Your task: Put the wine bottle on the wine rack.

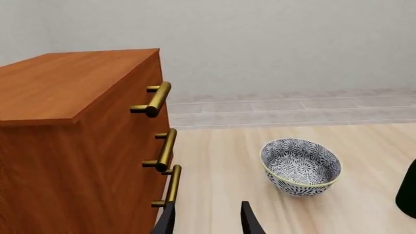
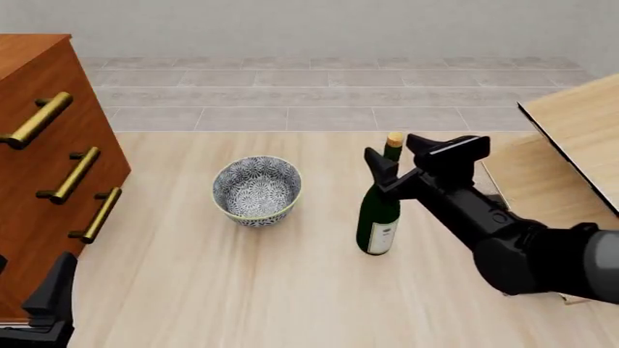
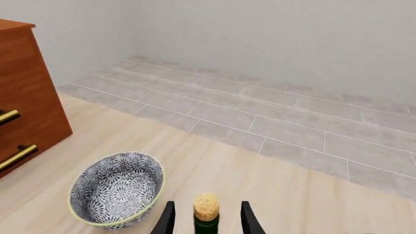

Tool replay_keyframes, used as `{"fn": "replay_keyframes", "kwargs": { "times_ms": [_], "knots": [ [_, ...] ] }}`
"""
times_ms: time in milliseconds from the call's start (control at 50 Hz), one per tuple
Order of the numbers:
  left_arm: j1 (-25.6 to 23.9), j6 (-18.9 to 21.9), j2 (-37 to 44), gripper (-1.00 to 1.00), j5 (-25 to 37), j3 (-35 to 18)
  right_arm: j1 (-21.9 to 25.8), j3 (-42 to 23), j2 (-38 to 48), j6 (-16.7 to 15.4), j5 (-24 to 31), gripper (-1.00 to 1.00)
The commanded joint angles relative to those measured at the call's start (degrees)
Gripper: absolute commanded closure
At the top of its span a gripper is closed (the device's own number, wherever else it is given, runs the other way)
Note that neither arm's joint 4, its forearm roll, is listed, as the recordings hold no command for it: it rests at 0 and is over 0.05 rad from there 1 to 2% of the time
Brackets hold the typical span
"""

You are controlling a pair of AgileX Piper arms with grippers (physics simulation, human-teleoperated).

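The wine bottle [image 2: 378, 217] stands upright on the table, dark green with a tan cork and a white label. My right gripper [image 2: 395, 156] is open at the height of its neck. In the right wrist view the cork [image 3: 206, 205] sits between the two fingers [image 3: 250, 220] with a gap on each side. The wine rack [image 2: 578, 123], pale wood with a dark edge, rises at the right edge of the table. My left gripper [image 1: 206, 220] is open and holds nothing, low at the near left beside the cabinet. A dark sliver of the bottle [image 1: 408, 191] shows in the left wrist view.
A blue-white patterned bowl [image 2: 256, 190] sits left of the bottle, also visible as the bowl [image 1: 300, 166] and the bowl [image 3: 117, 190]. A reddish-brown cabinet [image 2: 39, 167] with brass handles [image 2: 75, 174] fills the left side.
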Motion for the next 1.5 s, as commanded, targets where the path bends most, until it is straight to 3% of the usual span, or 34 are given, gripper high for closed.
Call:
{"fn": "replay_keyframes", "kwargs": {
  "times_ms": [20, 320, 340, 840, 1500],
  "knots": [
    [0.1, -0.1, 0.0, -1.00, -0.1, 0.0, -0.3, -0.4, 1.5, 0.6, -0.7, -1.00],
    [0.0, -0.1, 0.0, -1.00, -0.1, -0.1, -0.8, -0.1, 1.0, 1.0, -0.5, -1.00],
    [0.0, -0.1, 0.0, -1.00, -0.1, -0.1, -0.8, 0.0, 1.0, 1.0, -0.5, 1.00],
    [-0.3, -0.3, 0.0, -1.00, -0.4, -0.3, -0.3, 0.2, -3.4, 3.2, 2.2, 1.00],
    [-0.9, -0.9, 0.0, -1.00, -1.2, 0.0, -0.9, -2.2, -17.0, -0.2, 15.5, 1.00]
  ]
}}
